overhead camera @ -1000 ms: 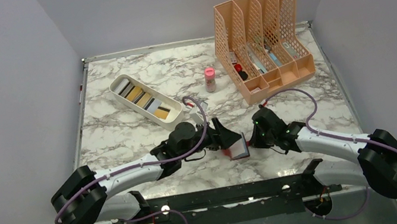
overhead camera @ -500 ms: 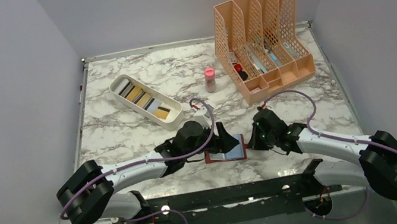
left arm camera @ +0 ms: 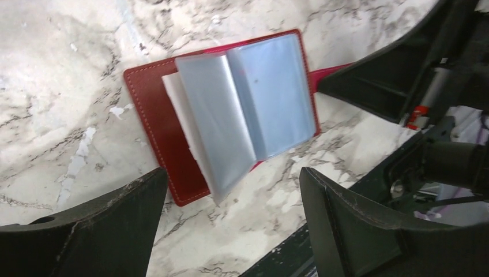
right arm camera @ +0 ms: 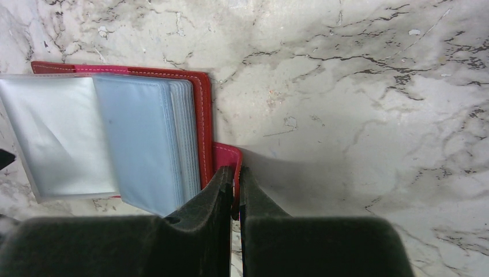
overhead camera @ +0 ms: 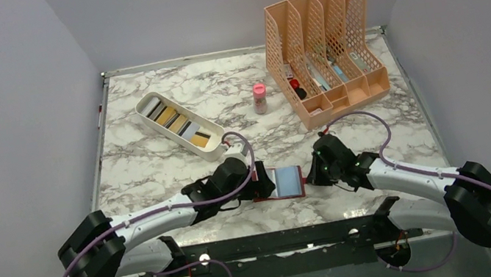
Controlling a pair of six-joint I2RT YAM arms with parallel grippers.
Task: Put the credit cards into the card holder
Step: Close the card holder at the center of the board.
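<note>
From above, the card holder [overhead camera: 285, 182] is lying open on the counter [overhead camera: 151, 170] near its front edge, between the left pincer [overhead camera: 259, 183] and the right pincer [overhead camera: 310, 174]. The credit cards [overhead camera: 181, 124] are sitting in a white tray [overhead camera: 171, 137], well apart from it.

In the left wrist view, the left pincer [left arm camera: 233, 176] is gaping wide and gripping nothing, with the card holder [left arm camera: 254, 98] lying just ahead between its fingers.

In the right wrist view, the right pincer [right arm camera: 232, 173] is pinching the red tab of the card holder [right arm camera: 138, 135], its jaws nearly closed.
</note>
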